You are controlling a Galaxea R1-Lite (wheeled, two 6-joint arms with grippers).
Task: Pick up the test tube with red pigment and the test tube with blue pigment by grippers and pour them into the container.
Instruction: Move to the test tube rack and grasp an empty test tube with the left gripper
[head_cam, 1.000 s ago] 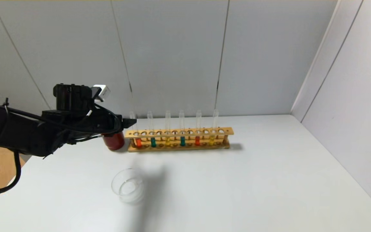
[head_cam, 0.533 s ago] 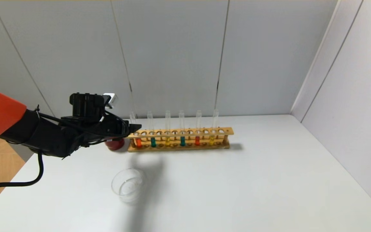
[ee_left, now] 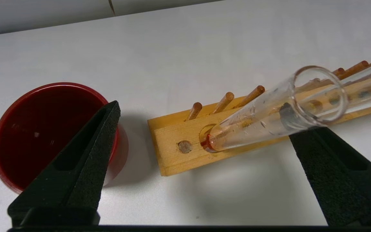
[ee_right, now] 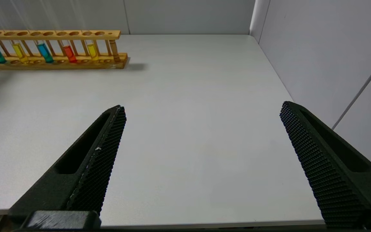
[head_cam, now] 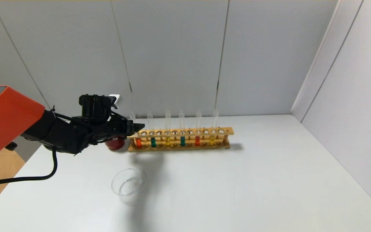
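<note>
The test tube with red pigment (head_cam: 138,141) stands in the leftmost hole of the wooden rack (head_cam: 179,131). Two test tubes with blue pigment (head_cam: 153,142) (head_cam: 182,141) stand further along the rack. My left gripper (head_cam: 138,126) is at the rack's left end, level with the red tube's upper part. In the left wrist view the left gripper (ee_left: 204,119) is open, and the clear tube (ee_left: 269,112) lies between the jaws, close to one finger (ee_left: 330,161). The glass container (head_cam: 128,185) sits nearer me. My right gripper (ee_right: 202,108) is open and empty over the table.
A dark red cup (head_cam: 114,144) stands just left of the rack, under my left gripper; it also shows in the left wrist view (ee_left: 37,129). Yellow tubes (head_cam: 167,141) and a deeper red tube (head_cam: 197,140) also stand in the rack. Grey walls close in the back and right.
My left arm has reached forward and to the right, bringing its open gripper from beside the cup to the orange-red tube at the rack's left end. Nothing else moved.
</note>
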